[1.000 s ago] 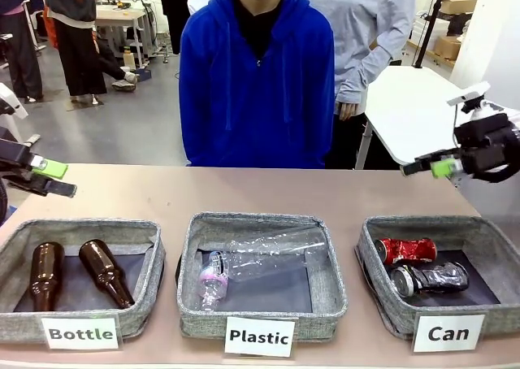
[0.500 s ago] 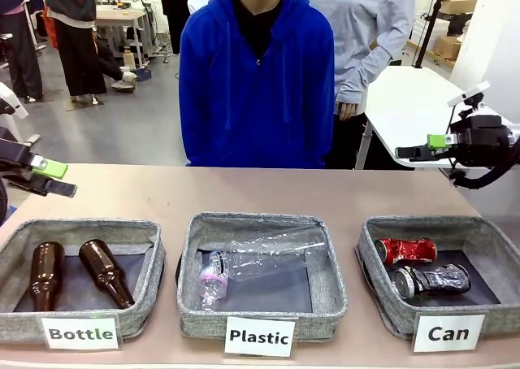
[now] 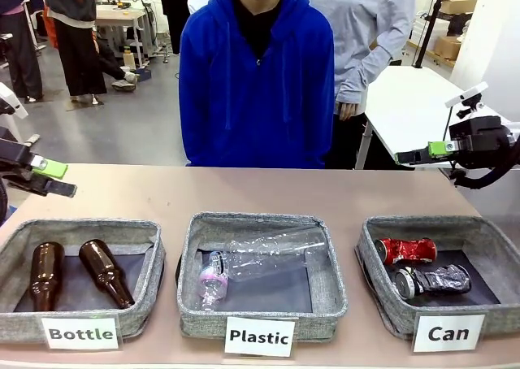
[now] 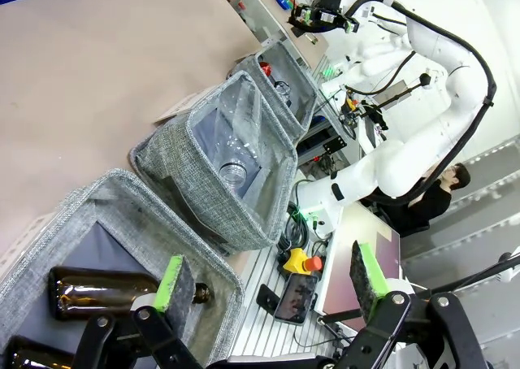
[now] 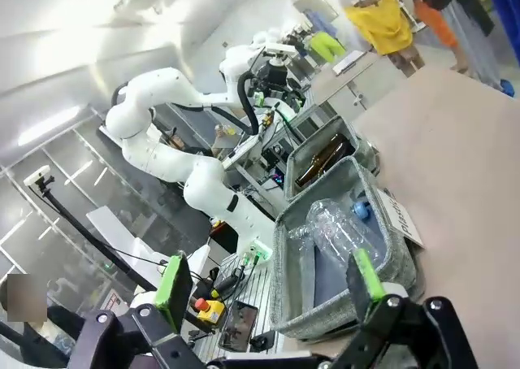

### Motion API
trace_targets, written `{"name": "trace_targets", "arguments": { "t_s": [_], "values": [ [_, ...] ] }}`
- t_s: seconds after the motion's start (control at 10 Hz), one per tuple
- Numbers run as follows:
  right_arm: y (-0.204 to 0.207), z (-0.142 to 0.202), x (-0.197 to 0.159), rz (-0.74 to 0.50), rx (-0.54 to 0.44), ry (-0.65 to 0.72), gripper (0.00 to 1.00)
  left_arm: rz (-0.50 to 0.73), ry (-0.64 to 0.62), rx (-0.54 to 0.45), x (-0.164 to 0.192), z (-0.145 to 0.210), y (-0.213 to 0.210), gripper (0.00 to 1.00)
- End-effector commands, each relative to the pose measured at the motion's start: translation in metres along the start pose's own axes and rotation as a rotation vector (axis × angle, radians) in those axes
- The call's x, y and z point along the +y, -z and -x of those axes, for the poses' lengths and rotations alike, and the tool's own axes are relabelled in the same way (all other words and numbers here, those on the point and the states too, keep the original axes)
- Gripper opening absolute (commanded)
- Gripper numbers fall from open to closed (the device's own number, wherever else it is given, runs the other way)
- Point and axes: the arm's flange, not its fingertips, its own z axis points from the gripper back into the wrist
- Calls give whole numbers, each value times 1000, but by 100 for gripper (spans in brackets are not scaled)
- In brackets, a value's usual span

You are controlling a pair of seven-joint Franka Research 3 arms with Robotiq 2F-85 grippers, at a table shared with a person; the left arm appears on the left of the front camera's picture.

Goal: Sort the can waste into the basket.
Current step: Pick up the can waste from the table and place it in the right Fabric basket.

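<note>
The Can basket [image 3: 422, 221], grey fabric with a white "Can" label [image 3: 448, 333], sits at the table's front right. Inside it lie a crushed red can [image 3: 406, 249] and a crushed silver-and-dark can [image 3: 432, 281]. My right gripper [image 3: 418, 153] hangs open and empty high up behind the basket's middle, well clear of the cans. Its fingers also stand apart in the right wrist view [image 5: 268, 278]. My left gripper [image 3: 58, 179] is open at the far left edge, above the Bottle basket [image 4: 122, 214]; nothing sits between its pads [image 4: 268, 275].
The Plastic basket [image 3: 264, 223] in the middle holds a clear bottle [image 3: 260, 259]. The Bottle basket [image 3: 81, 227] on the left holds two brown bottles [image 3: 106, 271]. A person in a blue hoodie [image 3: 256, 84] stands at the far side. Bare tabletop [image 3: 244, 190] lies behind the baskets.
My right gripper has turned a little but otherwise barely moved. The silver can shifted slightly. The left arm has not moved.
</note>
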Motion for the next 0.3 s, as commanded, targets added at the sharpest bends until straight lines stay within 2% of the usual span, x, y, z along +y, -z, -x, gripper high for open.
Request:
{"name": "trace_targets", "arguments": {
  "t_s": [0.0,0.2],
  "values": [
    [0,-2,2,13,11,-19,100,-1,-5,-11,-3,-1,1,100],
    [0,-2,2,13,11,-19,100,-1,-5,-11,-3,-1,1,100]
  ]
}}
